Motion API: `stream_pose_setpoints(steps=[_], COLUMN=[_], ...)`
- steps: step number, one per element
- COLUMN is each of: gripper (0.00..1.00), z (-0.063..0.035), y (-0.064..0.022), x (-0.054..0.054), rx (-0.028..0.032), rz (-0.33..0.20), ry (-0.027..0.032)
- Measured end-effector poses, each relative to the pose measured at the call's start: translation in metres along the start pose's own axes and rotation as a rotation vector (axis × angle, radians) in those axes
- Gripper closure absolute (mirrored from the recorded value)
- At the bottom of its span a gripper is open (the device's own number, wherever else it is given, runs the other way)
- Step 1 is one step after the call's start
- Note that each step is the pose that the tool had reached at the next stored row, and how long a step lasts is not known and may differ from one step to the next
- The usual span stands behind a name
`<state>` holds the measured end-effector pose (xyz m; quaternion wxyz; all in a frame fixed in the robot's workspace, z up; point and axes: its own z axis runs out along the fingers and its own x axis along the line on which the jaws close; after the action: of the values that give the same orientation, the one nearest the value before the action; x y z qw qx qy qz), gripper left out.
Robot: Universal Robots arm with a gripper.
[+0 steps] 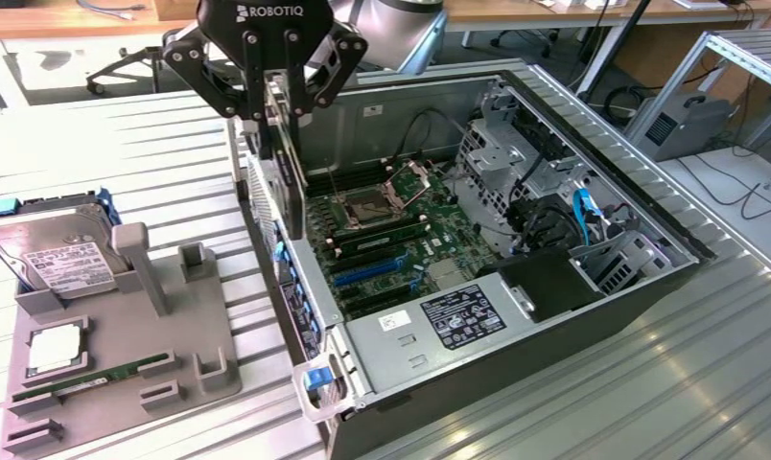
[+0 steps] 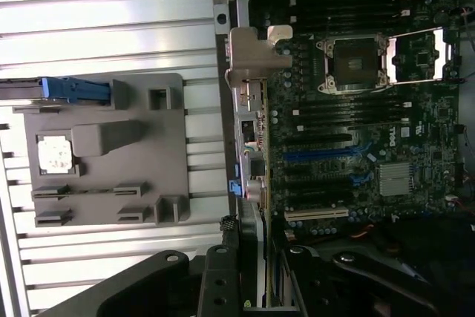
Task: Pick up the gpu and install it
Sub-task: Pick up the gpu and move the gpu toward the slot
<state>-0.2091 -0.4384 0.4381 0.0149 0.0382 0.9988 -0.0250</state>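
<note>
**Hand** (image 1: 281,113) (image 2: 256,261): black, two-fingered, with linked metal fingers. It is partly closed, with its fingers pressed on the two flat faces of the gpu.

**Gpu** (image 1: 281,163) (image 2: 252,154): a thin, flat, black rectangular expansion card. It hangs edge-on below the hand, and the silver metal bracket is at the end away from the fingers. It sits over the open black computer case (image 1: 616,316), just beside the case's perforated rear wall and clear of the green motherboard (image 1: 385,240). It looks not yet seated in any slot.

**Case**: lies on its side across the middle of the ribbed aluminium tabletop (image 1: 129,144). A blue expansion slot (image 2: 312,155) is exposed on the board.

**Grey moulded parts holder** (image 1: 168,355): sits near the tabletop's edge on the exterior view's left, well apart from the hand. It carries:
- a boxy silver hard drive with a white label (image 1: 53,254)
- a narrow green memory stick (image 1: 91,377)
- a square silver processor chip (image 1: 53,347)

**Hazards (judged)**:
- The bracket could catch on the rear wall's rim, because the card hangs so close to it.
- The card is gripped only on its smooth faces, so it could slip or tilt if it meets resistance.
- If the card were pressed down out of line with a slot, its contacts or the board could be damaged.

**Markings**:
- "ROBOTIQ" in white on the hand's body.
- "DELL" in white on the motherboard in the wrist view.
- The hard drive label and the black label on the case's silver box cannot be read.
</note>
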Motion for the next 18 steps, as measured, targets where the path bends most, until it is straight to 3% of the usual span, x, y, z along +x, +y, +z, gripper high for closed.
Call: stream_pose_setpoints(steps=[12, 18], gripper=[0.73, 0.73], z=[0.0002, 0.0004], y=[0.0006, 0.0012], x=[-0.006, -0.014], rx=[0.0006, 0.0019], rz=[0.0, 0.0], ry=[-0.0001, -0.0002])
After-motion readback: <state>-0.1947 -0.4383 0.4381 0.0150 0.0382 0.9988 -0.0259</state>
